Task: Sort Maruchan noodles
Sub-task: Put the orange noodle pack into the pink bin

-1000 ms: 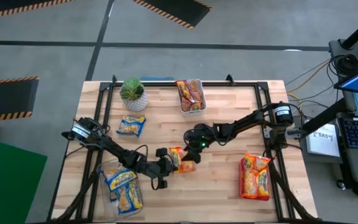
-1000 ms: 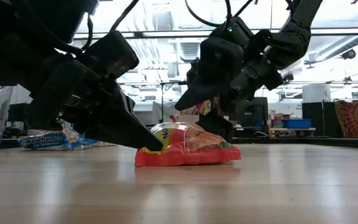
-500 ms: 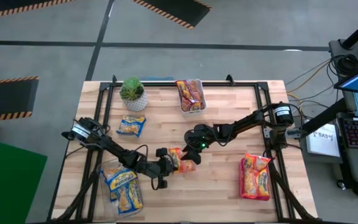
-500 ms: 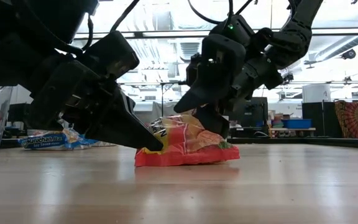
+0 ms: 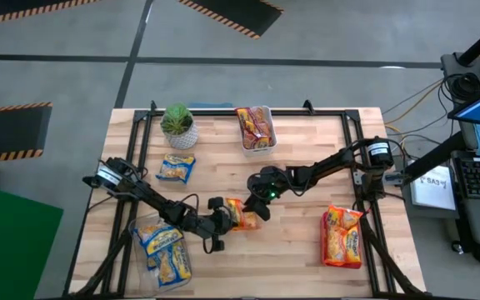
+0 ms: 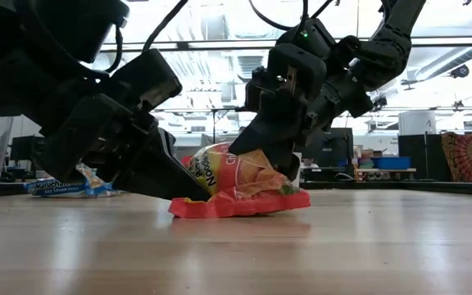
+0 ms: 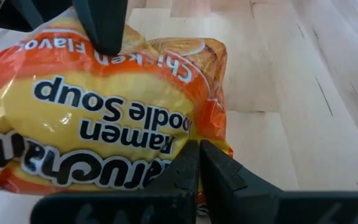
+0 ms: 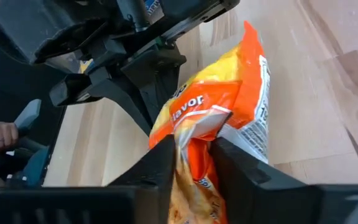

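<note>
Near the middle of the bench (image 5: 307, 217), a little toward six o'clock, an orange-yellow noodle packet (image 5: 242, 214) lies between the two arms. The right gripper (image 5: 261, 207) comes at it from three o'clock, and its fingers (image 8: 160, 163) pinch a puckered fold of the wrapper, lifting that end so the pack bulges in the low view. The left gripper (image 5: 222, 218), reaching in from nine o'clock, has its fingers (image 7: 188, 169) pressed together, holding nothing; their tips rest on the packet's near edge, pinning it against the wood.

Other packets are already grouped: an orange pile (image 5: 342, 236) toward four o'clock, a blue-and-yellow heap (image 5: 165, 250) at seven o'clock, one blue-and-yellow pack (image 5: 176, 167) near ten o'clock, and red ones in a clear tray (image 5: 257, 145) at twelve o'clock. A potted plant (image 5: 178, 124) stands at eleven o'clock.

The main risk looks like a tug-of-war: if the right arm lifts while the left tips stay pressed on the edge, the slick film could slide out of the pinch or tear. The grip is only on loose wrapper, so the pack may also swing and drop short of the orange pile.
</note>
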Action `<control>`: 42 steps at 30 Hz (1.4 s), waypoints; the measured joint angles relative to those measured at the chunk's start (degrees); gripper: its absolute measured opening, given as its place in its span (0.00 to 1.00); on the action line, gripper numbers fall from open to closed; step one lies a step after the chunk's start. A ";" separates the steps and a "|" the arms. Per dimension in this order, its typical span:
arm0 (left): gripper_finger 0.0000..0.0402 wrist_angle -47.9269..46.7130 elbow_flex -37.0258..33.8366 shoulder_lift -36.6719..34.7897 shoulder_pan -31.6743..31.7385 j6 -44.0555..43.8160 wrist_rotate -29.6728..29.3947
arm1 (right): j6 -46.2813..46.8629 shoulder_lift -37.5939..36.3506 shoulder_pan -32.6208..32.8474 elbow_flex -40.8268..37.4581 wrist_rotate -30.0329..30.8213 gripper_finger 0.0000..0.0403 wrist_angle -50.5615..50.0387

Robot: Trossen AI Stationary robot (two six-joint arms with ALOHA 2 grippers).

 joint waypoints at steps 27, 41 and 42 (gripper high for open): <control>0.00 -4.26 0.00 -15.20 -1.26 11.70 0.15 | -2.11 -24.33 -1.53 -0.04 -1.85 0.02 -24.94; 0.00 -4.35 0.09 -31.26 -1.25 23.54 -1.27 | 21.98 -48.48 6.33 -0.04 -15.67 0.02 -33.05; 0.00 -4.29 0.09 -31.84 -1.26 23.54 -2.09 | 23.20 -49.78 8.04 -0.04 -13.99 0.02 -33.62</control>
